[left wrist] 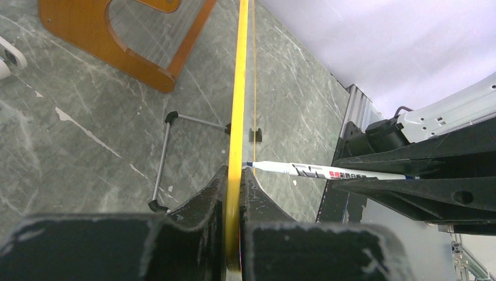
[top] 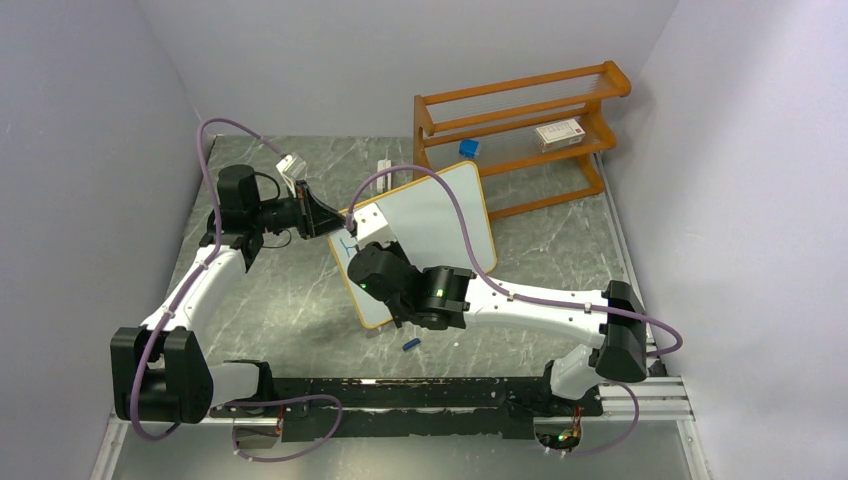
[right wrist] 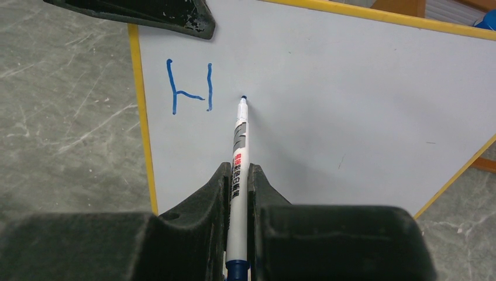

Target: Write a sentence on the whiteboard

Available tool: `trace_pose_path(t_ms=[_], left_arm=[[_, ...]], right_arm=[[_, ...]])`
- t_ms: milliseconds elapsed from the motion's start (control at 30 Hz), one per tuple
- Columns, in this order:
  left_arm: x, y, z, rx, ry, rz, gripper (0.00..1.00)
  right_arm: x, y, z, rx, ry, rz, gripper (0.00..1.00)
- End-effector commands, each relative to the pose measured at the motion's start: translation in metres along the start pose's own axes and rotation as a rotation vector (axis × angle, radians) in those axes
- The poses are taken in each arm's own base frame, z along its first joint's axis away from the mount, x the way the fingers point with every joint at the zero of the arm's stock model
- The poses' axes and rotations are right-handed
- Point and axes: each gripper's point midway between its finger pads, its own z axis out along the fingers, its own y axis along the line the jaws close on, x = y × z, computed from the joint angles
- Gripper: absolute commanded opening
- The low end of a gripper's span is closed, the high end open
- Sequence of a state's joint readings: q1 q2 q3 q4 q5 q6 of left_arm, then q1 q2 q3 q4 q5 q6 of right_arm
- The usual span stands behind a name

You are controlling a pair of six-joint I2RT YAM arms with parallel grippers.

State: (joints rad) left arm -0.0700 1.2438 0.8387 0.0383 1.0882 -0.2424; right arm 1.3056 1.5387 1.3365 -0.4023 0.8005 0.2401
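The whiteboard [top: 440, 215] stands tilted on the table, white with a yellowish frame. My left gripper [top: 325, 218] is shut on its left frame edge [left wrist: 238, 105], one finger on each side [left wrist: 237, 172]. My right gripper [right wrist: 237, 170] is shut on a white marker [right wrist: 240, 140] with a blue tip. The tip is at the board face [right wrist: 327, 105], just right of a blue letter H [right wrist: 190, 88], the only part of the sentence that shows. In the left wrist view the marker [left wrist: 327, 171] reaches the board from the right. From above, my right gripper [top: 352, 245] hides the marker.
An orange wooden rack [top: 520, 130] stands behind the board and holds a white box [top: 558, 134]; a blue object [top: 469, 148] is beside it. A small blue cap [top: 410, 345] lies on the table near my right arm. The board's wire stand [left wrist: 166, 158] rests behind it.
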Motion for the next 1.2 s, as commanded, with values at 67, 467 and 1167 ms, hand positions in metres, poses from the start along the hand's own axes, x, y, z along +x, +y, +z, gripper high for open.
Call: trace_pose_path(t_ms=[67, 467, 1167], left_arm=[[0.005, -0.005, 0.004, 0.032, 0.024, 0.015, 0.05], [0.005, -0.004, 0.004, 0.030, 0.026, 0.013, 0.05], [0.005, -0.004, 0.005, 0.030, 0.026, 0.013, 0.05]], right_arm=[[-0.008, 0.003, 0.005, -0.008, -0.038, 0.028, 0.00], [0.003, 0.012, 0.004, -0.054, 0.008, 0.002, 0.00], [0.019, -0.003, 0.001, 0.007, 0.051, -0.014, 0.00]])
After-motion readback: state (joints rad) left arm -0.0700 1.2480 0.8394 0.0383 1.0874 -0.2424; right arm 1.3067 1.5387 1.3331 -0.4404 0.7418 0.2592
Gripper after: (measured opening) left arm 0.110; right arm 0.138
